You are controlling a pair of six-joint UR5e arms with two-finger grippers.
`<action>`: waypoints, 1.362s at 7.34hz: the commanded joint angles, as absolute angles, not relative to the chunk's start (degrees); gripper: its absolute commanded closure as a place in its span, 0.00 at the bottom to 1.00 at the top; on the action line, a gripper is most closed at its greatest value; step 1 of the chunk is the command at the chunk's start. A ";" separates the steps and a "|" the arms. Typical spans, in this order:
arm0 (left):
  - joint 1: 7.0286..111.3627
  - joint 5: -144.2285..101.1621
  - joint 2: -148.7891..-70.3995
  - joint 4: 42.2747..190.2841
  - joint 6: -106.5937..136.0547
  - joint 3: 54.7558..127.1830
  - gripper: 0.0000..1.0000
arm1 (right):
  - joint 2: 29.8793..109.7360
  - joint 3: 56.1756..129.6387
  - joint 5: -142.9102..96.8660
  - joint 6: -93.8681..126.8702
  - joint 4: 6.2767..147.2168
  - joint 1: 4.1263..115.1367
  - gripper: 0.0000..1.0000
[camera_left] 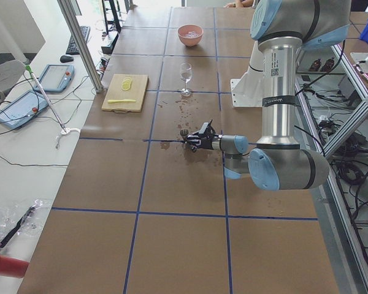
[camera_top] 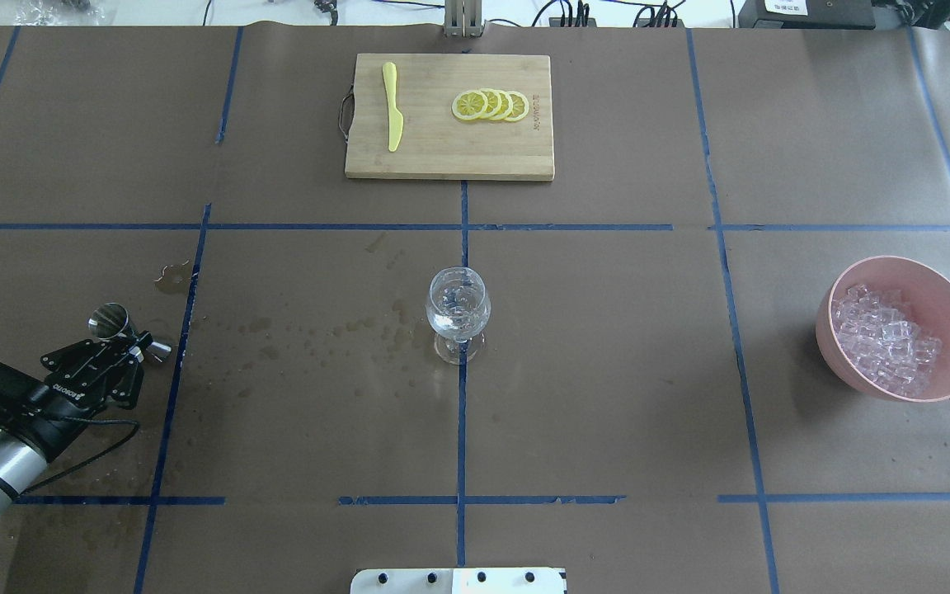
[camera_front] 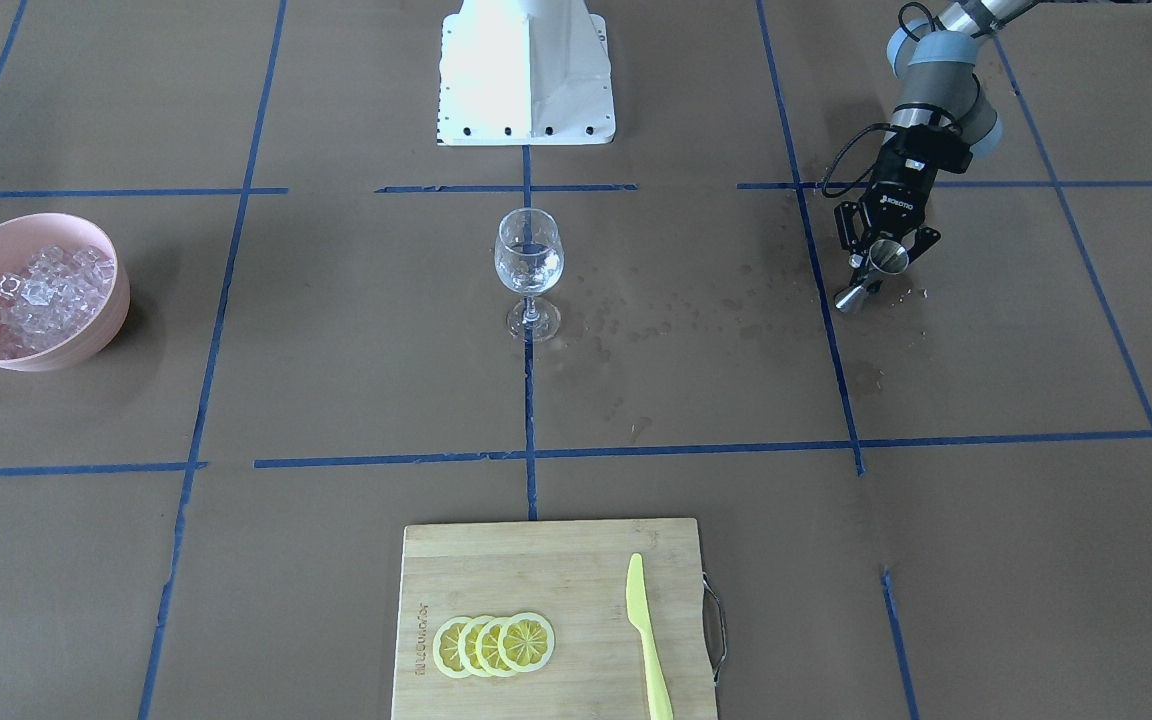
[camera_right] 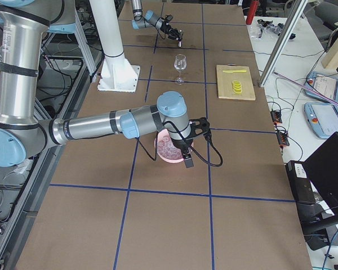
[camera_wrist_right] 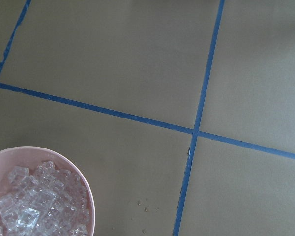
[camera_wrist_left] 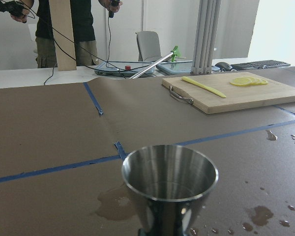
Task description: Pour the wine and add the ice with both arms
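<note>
left gripper point(camera_top: 138, 342) clamps the steel jigger point(camera_top: 110, 320) at its waist, over wet-spotted brown paper point(camera_top: 318, 412). wine point(camera_front: 528, 268) sits in the stemmed glass point(camera_top: 458, 309) at table centre. ice point(camera_top: 887, 338) fills the pink bowl point(camera_top: 949, 301); right gripper point(camera_right: 188, 162) hangs near it, wide open.

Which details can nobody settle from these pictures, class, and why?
Jigger: base cut off by the left wrist view's lower edge.
Wine glass: too small in exterior left view; fill unclear.
</note>
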State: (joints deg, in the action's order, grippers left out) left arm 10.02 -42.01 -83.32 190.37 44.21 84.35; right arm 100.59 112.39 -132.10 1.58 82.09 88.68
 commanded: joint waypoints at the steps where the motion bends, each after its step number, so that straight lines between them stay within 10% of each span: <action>1: 10.02 -42.01 -83.32 190.37 44.21 84.29 1.00 | 100.72 112.41 -132.10 1.58 82.09 88.68 0.00; 10: 9.76 -42.01 -83.41 190.28 44.12 84.11 0.71 | 100.72 112.41 -132.10 1.58 82.09 88.59 0.00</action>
State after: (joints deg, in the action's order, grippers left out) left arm 9.76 -42.02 -83.41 190.28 44.19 84.13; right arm 100.72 112.41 -132.10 1.58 82.09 88.62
